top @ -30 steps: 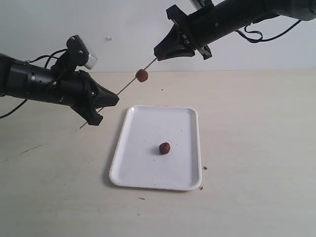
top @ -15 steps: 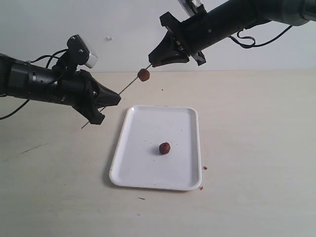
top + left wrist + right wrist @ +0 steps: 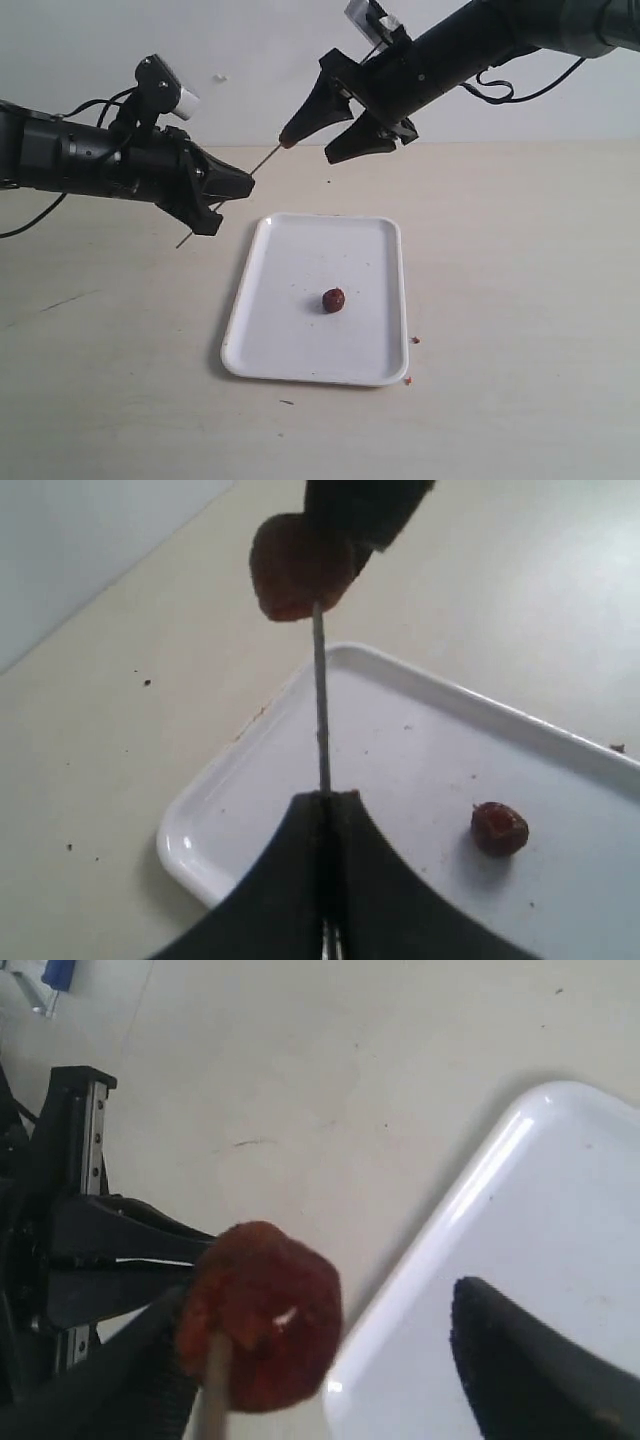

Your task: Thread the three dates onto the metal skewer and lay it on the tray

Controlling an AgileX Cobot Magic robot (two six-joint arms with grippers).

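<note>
My left gripper (image 3: 245, 183) (image 3: 325, 798) is shut on the metal skewer (image 3: 262, 164) (image 3: 320, 700), held slanting in the air left of the tray (image 3: 300, 260) (image 3: 420, 750) (image 3: 560, 1190). Two dates are threaded near the skewer's far end. My right gripper (image 3: 310, 148) (image 3: 320, 1305) stands open around that end, and the dates rest against one of its fingers (image 3: 298, 125), which mostly hides them in the exterior view. The third date (image 3: 334, 300) (image 3: 499, 828) lies in the middle of the tray.
The tray lies on a pale wooden table (image 3: 520, 300) in front of a white wall. Small reddish crumbs (image 3: 414, 340) lie off the tray's right edge. Dark specks dot the table (image 3: 146, 682) near the tray.
My right gripper has slid left along the skewer to the threaded dates and opened. The left arm and skewer have shifted slightly right and up.
</note>
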